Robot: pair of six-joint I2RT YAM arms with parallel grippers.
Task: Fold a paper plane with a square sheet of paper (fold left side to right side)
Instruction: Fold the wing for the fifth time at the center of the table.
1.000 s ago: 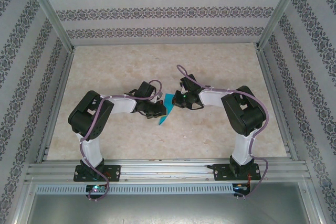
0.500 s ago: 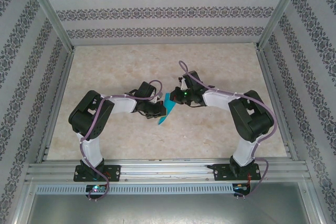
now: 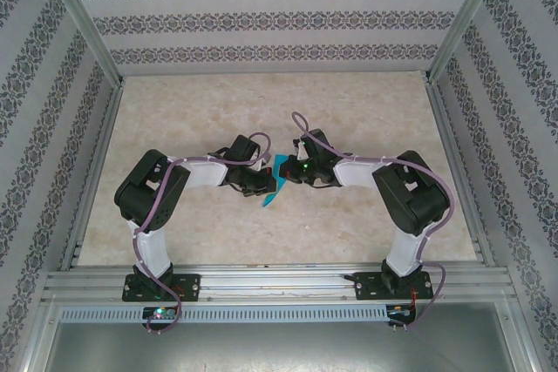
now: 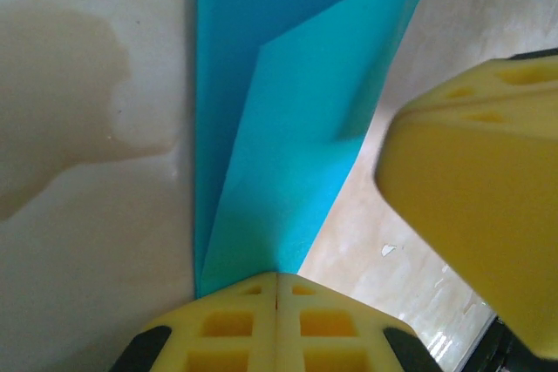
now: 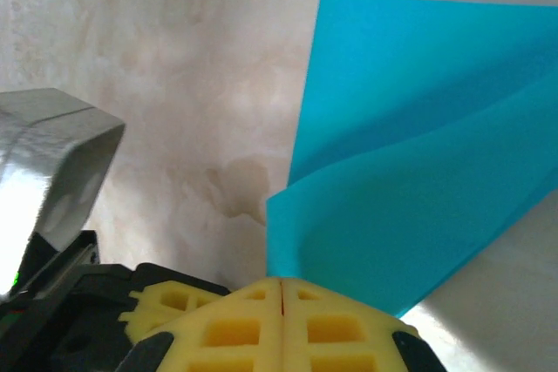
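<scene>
Right pincer (image 3: 288,171) nudged left; paper (image 3: 271,191) lies far-to-near, tip seemingly near-left.

Three walls (image 3: 279,19) stand around me, papered pale grey with dark ornamental bands running in stripes. Silver metal posts (image 3: 87,28) slope up at the corners, and a slotted metal rail (image 3: 279,285) crosses the near edge. The surface (image 3: 192,102) beneath me is matte beige and marbled. Close up, it carries a darker brownish blotch (image 4: 61,84). The light is soft and even.
</scene>
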